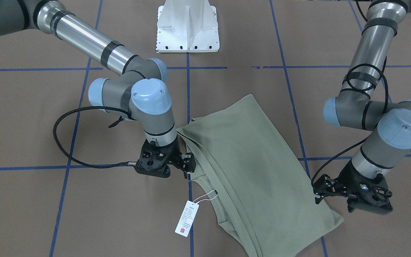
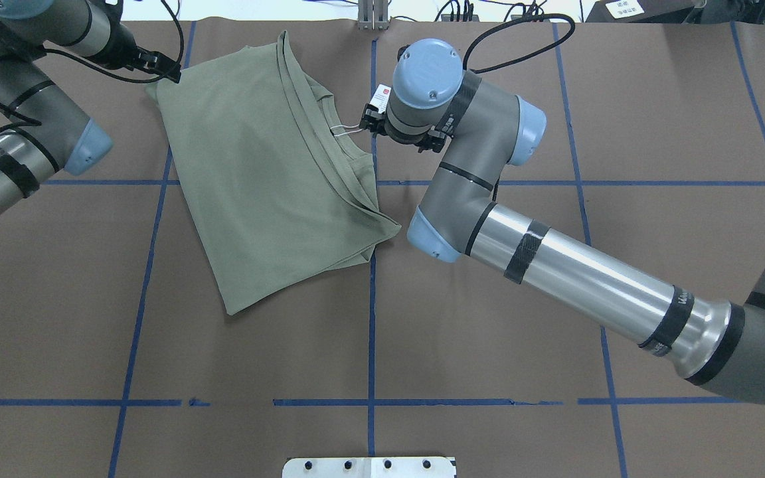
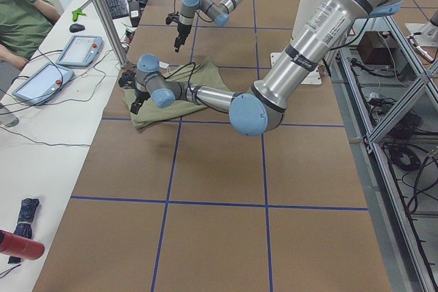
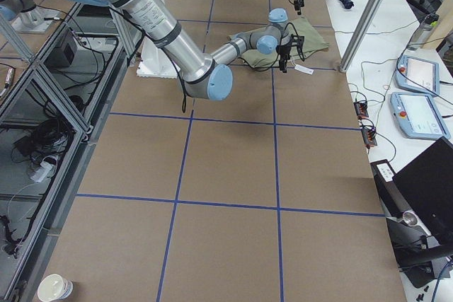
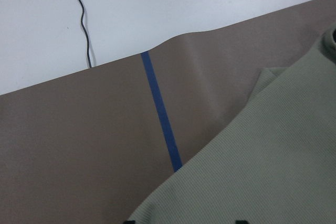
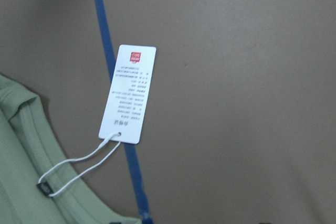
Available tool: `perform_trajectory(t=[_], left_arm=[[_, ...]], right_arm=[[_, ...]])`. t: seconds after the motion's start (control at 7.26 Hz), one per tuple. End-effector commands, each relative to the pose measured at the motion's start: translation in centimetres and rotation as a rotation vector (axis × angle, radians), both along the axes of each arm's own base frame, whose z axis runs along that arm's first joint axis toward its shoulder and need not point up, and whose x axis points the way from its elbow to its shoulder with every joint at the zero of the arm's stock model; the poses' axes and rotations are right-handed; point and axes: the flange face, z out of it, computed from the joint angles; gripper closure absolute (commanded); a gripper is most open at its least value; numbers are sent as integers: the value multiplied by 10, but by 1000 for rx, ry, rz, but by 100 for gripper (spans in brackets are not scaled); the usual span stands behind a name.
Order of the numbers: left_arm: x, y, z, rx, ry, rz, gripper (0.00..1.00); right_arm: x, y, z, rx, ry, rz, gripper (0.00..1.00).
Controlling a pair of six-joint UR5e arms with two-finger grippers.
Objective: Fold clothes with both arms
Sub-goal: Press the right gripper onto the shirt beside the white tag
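Green shirt [image 2: 269, 179] folded, lies far on surface [image 2: 489, 332], long axis diagonal. Right gripper [image 1: 188, 164] beside neckline, nearest hang tag [image 1: 187, 218]; left gripper [image 1: 319, 191] at far-left corner. Both seem parted, empty.

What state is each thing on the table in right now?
Shirt, folded, lying flat on the table.
Hang tag, flat on the table beside the neckline, strung to the shirt.
Left tool, open, at the shirt's edge.
Right tool, at the neckline; open.
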Motion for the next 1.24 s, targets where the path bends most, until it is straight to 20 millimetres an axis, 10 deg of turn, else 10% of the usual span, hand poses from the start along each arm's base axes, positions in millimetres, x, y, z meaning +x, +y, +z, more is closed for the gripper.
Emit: perform_trajectory(t=[0.0,0.28,1.1], left_arm=[[-2,6,0,-7,16,-6,0],[-1,8,0,-5,16,-2,0],[3,11,3,-9,14,4,0]], right_arm=[[-41,24,-14,18,2,-5,33],[-71,29,-22,34,42,-4,40],[-72,27,-3,77,110,-56,55]])
